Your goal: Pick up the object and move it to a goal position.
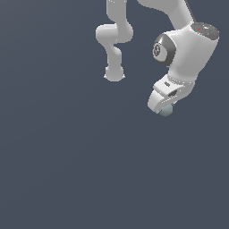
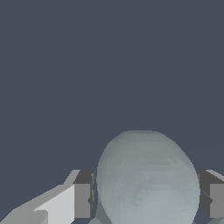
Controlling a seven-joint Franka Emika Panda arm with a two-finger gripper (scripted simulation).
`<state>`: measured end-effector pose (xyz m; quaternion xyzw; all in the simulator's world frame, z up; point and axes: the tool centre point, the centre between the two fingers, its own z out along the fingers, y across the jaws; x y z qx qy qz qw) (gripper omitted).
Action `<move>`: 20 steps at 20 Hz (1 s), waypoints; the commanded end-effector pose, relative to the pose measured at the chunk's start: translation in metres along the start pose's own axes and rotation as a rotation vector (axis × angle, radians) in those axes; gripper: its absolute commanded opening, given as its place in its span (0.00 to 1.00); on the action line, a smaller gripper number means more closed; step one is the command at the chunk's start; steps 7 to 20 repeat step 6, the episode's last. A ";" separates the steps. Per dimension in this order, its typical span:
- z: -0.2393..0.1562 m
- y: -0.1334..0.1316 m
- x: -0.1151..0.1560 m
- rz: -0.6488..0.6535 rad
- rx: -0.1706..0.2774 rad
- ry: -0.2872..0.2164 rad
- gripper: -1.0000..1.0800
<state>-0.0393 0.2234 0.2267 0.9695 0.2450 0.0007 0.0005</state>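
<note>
Hand around pale grey-blue, faceted ball.

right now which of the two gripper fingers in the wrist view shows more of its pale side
The finger beside the ball with the broad light-grey flank; the other finger is cut off by the picture edge.

the ball is pale grey-blue, with faint faceted shading across its surface in the wrist view. the gripper is white with light grey shadowed faces, and its fingers carry dark grey pads. the arm is white with a dark grey, nearly black joint cap and small red and blue marks. the ground is plain dark slate blue to every edge
</note>
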 end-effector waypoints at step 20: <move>-0.017 -0.014 0.002 0.002 0.001 -0.001 0.00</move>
